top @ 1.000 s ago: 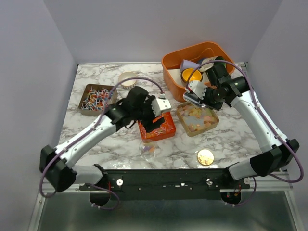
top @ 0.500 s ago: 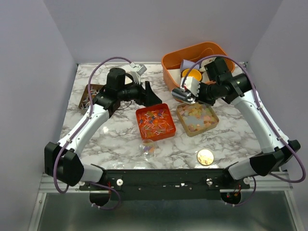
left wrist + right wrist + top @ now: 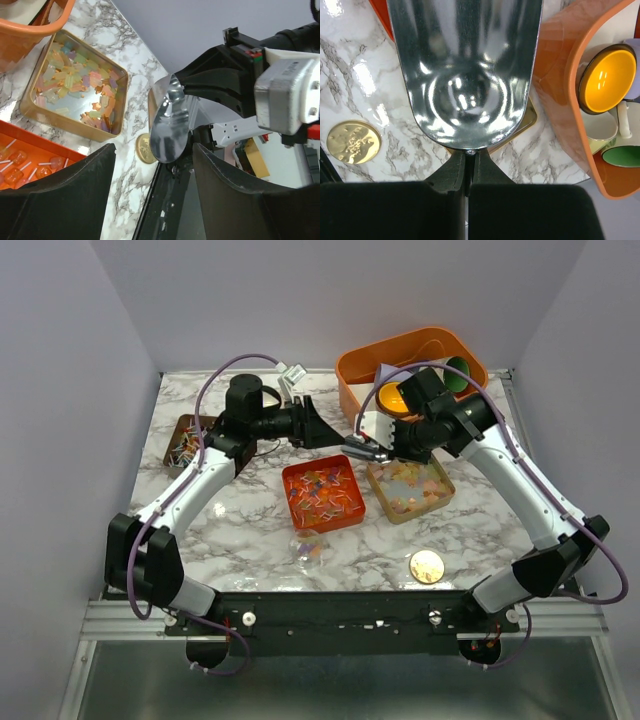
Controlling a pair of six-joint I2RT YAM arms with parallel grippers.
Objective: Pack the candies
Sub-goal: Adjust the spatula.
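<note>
Pastel gummy candies point(image 3: 408, 485) fill a gold tin point(image 3: 120, 102). Lollipop-like candies point(image 3: 322, 493) lie in a square red tray point(image 3: 300, 523). More wrapped candies point(image 3: 186, 443) sit in a brown tin at the left. My right gripper point(image 3: 469, 170) is shut on the handle of a metal scoop point(image 3: 465, 65), which hangs empty over the gap between the red tray and the gold tin point(image 3: 437, 498). My left gripper point(image 3: 318, 426) is raised behind the red tray, open and holding nothing. In its wrist view the scoop point(image 3: 170, 120) faces it.
An orange basket point(image 3: 352, 375) with coloured cups point(image 3: 607, 80) stands at the back right. A round gold disc point(image 3: 427, 566) lies near the front edge. A small clear object point(image 3: 307, 551) lies in front of the red tray.
My left arm rose off the red tray and swung back towards the rear, its jaws narrowing a little. My right gripper carried the scoop left.
</note>
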